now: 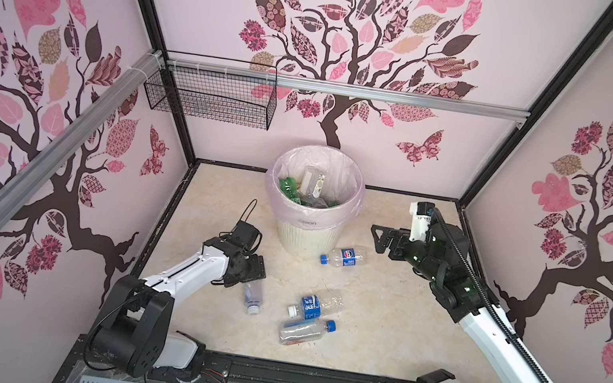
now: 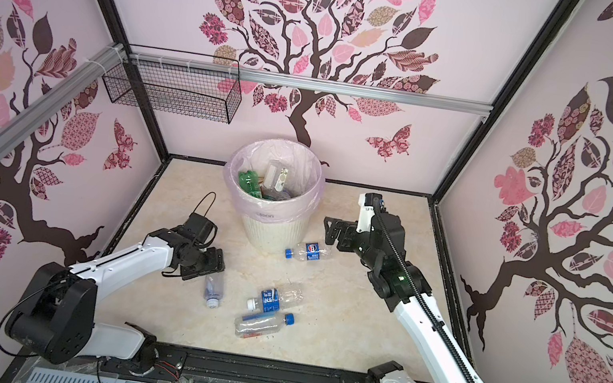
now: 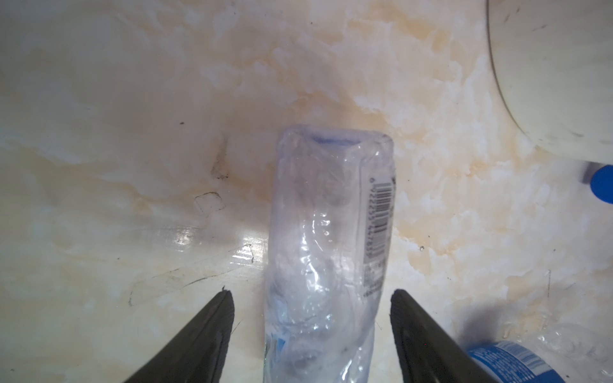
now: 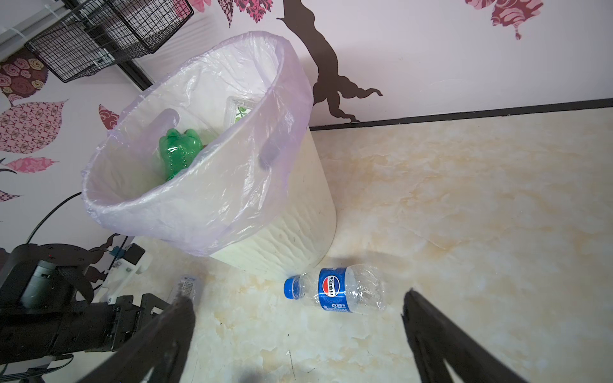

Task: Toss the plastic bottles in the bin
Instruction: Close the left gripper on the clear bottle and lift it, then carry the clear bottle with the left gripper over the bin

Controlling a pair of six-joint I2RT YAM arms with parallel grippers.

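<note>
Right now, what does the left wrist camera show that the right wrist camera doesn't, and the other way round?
Left wrist only: the barcode on the crushed clear bottle, straddled by the open fingers of the left gripper, and a blue-labelled bottle beside it. Right wrist only: the green bottle inside the bin, its pink liner, and the wire basket. Both: the bin's cream wall and the marbled table.

a lab robot booth: aluminium frame (image 1: pixel 355 92), tree-print wall panels (image 1: pixel 207 16), marble-look tabletop (image 1: pixel 399 334), left arm (image 1: pixel 182 268) and right arm (image 1: pixel 511 370).
</note>
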